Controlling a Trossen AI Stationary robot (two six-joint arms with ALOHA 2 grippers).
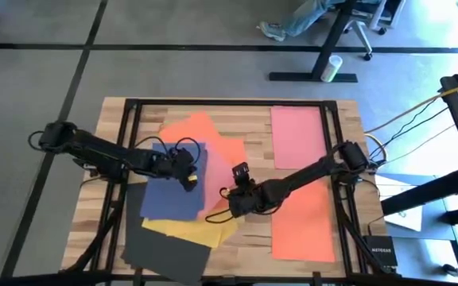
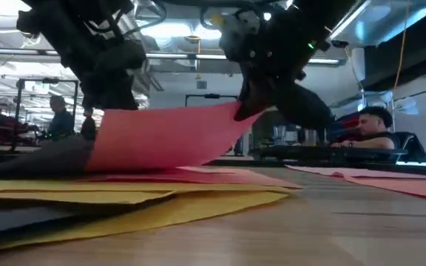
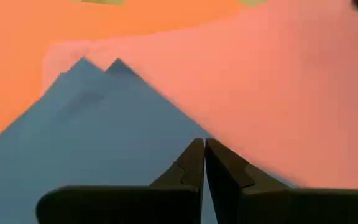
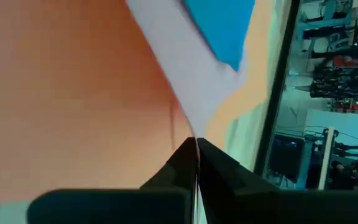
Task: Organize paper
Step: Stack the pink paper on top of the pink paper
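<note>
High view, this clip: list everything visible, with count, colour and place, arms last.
Pink matte paper sheet: one, flat, table's far right.
Second pink sheet: one, centre, edge lifted.
Orange paper sheets: three, one near right and two far centre.
Navy blue sheet: one, centre-left, on the pile.
Yellow sheets: two, under the blue.
Dark grey-black sheet: one, near left.
Wooden table: one.
Seated person: background.
Left gripper: shut, over blue sheet.
Right gripper: shut on second pink sheet.
</note>
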